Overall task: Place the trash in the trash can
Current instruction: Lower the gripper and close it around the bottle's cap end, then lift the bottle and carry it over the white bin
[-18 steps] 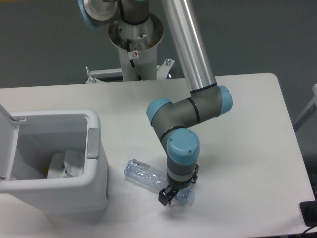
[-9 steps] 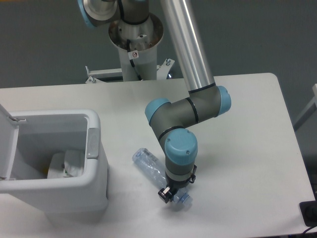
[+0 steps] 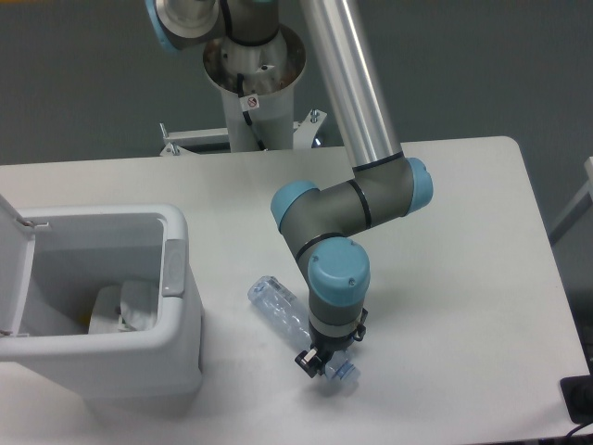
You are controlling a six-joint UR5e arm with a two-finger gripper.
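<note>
The clear crinkled plastic bottle [image 3: 281, 312] lies on the white table, slanting from upper left to its pale blue cap [image 3: 344, 372] at lower right. My gripper [image 3: 320, 360] points straight down over the bottle's neck end. Its fingers look closed around the bottle just above the cap, and my wrist partly hides them. The white trash can [image 3: 176, 326] stands at the left with its lid [image 3: 11, 269] swung open. The crumpled white wrapper [image 3: 125, 311] lies inside it. The bottle's upper end is a short way right of the can's wall.
My arm's base column [image 3: 252, 93] stands behind the table's far edge. A dark object [image 3: 580, 400] sits off the table's right front corner. The table's front edge runs just below the gripper.
The bottle has swung: its uncapped end moved up and right, from flatter to steeply slanted. My gripper shifted slightly and closed on the neck end. It has been almost still in the last half second.
</note>
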